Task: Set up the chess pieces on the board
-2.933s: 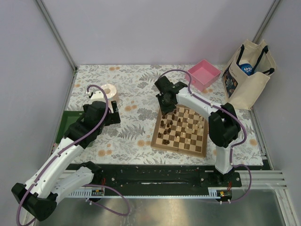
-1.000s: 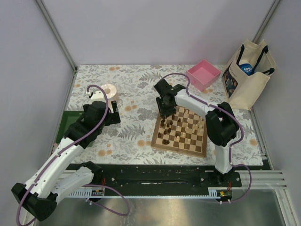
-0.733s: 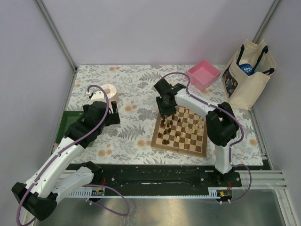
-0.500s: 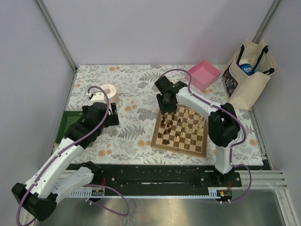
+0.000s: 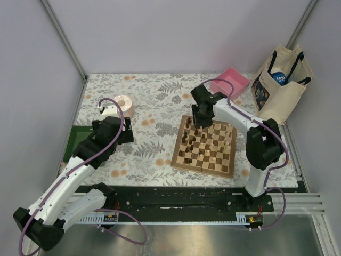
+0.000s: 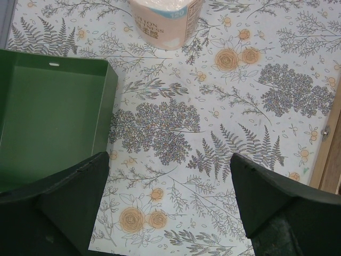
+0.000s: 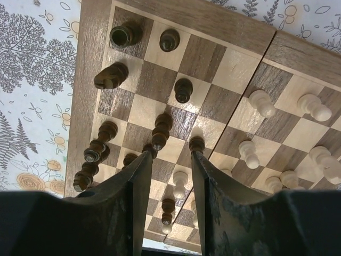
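The board (image 5: pixel 202 169) lies on the flowered cloth right of centre. Dark chess pieces (image 5: pixel 186 141) stand on its left half and pale ones (image 5: pixel 226 143) on its right half. My right gripper (image 5: pixel 198 124) hovers over the board's far edge. In the right wrist view its fingers (image 7: pixel 171 156) stand a narrow gap apart with nothing between them. Below them are dark pieces (image 7: pixel 161 129), pale pieces (image 7: pixel 262 103) and the board's border (image 7: pixel 96 48). My left gripper (image 6: pixel 168 160) is open wide over bare cloth, far left of the board (image 6: pixel 330 160).
A pink tray (image 5: pixel 232 84) sits at the back and a tote bag (image 5: pixel 281 82) at the right wall. A paper roll (image 5: pixel 125 105) (image 6: pixel 166 21) stands at the back left. A green tray (image 5: pixel 72 141) (image 6: pixel 48 117) lies beside my left gripper.
My right gripper has moved right from the board's far left corner to the middle of its far edge, and its fingers stand slightly wider. The left arm has hardly shifted.
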Action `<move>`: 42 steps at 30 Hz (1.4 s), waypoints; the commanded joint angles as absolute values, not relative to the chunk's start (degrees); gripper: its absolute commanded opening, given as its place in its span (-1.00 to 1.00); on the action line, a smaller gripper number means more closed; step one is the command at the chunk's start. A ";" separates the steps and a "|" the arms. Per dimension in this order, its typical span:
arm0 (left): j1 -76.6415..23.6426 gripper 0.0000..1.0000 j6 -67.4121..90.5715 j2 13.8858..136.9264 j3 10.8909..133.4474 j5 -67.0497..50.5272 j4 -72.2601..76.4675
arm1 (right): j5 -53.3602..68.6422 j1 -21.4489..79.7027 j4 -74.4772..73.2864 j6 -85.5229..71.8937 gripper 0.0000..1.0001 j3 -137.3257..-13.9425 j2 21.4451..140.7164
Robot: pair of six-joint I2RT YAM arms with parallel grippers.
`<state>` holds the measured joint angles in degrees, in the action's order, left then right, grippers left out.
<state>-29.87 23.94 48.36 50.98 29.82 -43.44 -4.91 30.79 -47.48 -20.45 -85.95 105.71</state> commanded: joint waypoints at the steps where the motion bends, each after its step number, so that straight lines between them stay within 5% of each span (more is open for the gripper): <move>1: -29.62 0.98 23.12 47.90 51.15 30.85 -42.45 | -3.34 31.20 -45.09 -22.06 -0.12 -85.78 104.59; 20: -29.53 0.98 23.73 47.99 50.63 30.50 -42.45 | -2.20 31.11 -43.33 -21.97 -0.14 -84.90 109.16; 42: -29.53 0.98 23.47 48.34 51.06 31.64 -42.98 | -0.97 32.08 -43.16 -21.97 -0.56 -85.78 108.46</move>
<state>-29.78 23.94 48.38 50.96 30.26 -43.75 -2.35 31.03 -44.38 -21.32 -84.62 109.03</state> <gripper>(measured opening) 0.988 0.247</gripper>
